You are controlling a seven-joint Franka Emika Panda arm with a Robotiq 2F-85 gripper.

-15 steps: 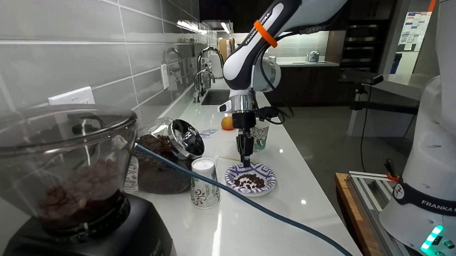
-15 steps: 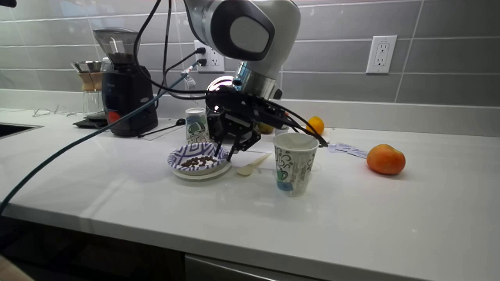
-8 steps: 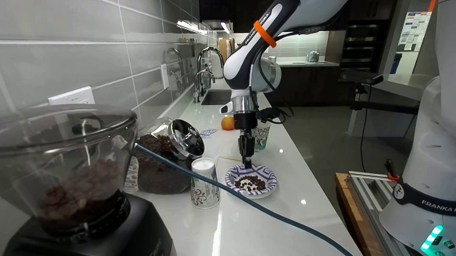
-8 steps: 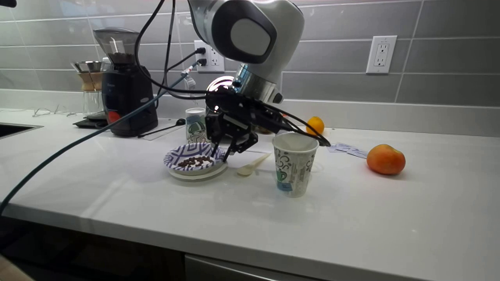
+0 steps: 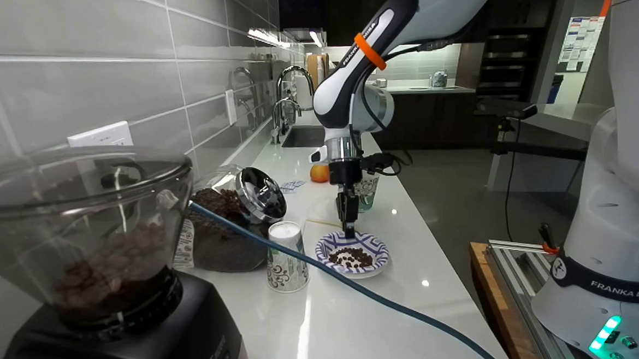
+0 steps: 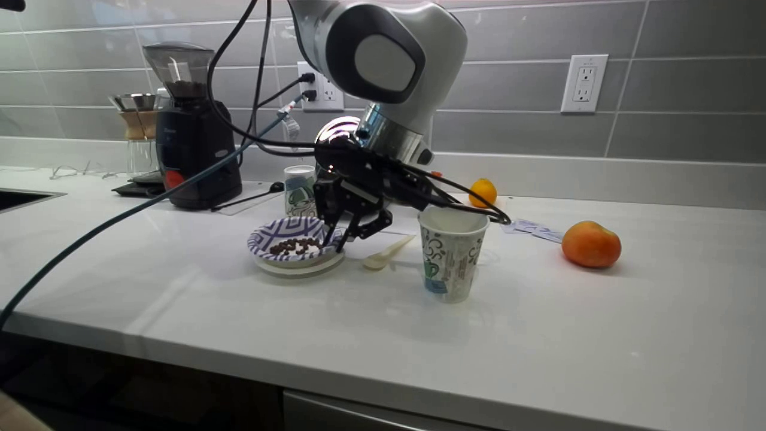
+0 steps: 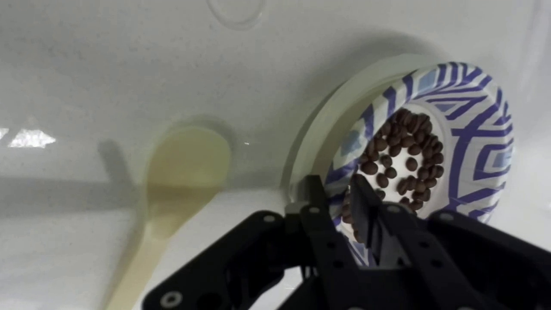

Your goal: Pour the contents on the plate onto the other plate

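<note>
Around the spoon-side rim of the patterned plate (image 7: 480, 129), we've got movement! Against a second ago, an exterior view shows us that plate and the plain white plate (image 6: 299, 272) under it shifted together, away from the spoon (image 6: 378, 260) and towards the coffee grinder (image 6: 197, 152). Along with them has gone the gripper (image 7: 338, 184), and its fingers (image 7: 317, 193) have drawn closer to each other. Right now we see them part-spread, straddling the rim, one outside and one inside, with a gap between the tips; whether either touches the rim, we cannot tell.

And the coffee beans (image 7: 408, 141)? Still lying in the patterned plate, folks, a loose scatter roughly ringed about a bare white patch of its bottom: dark brown, rounded, a few showing us their centre crease.

Look at that plate: round, deep-sided, white with purple stripes and angular figures, pale blue patches between. The plain white plate peeks out from beneath it as a smooth, pale rim. Near the patterned plate we have that spoon, cream-coloured, with a rounded bowl; past the spoon, an upright patterned cup (image 6: 453, 257), scrollwork on its side; and well apart from the plate, a smooth, squat orange fruit (image 6: 591, 245). On the plate's wall side stands an upside-down cup (image 6: 300, 194). All of it sits on a glossy white counter (image 6: 239, 323).
</note>
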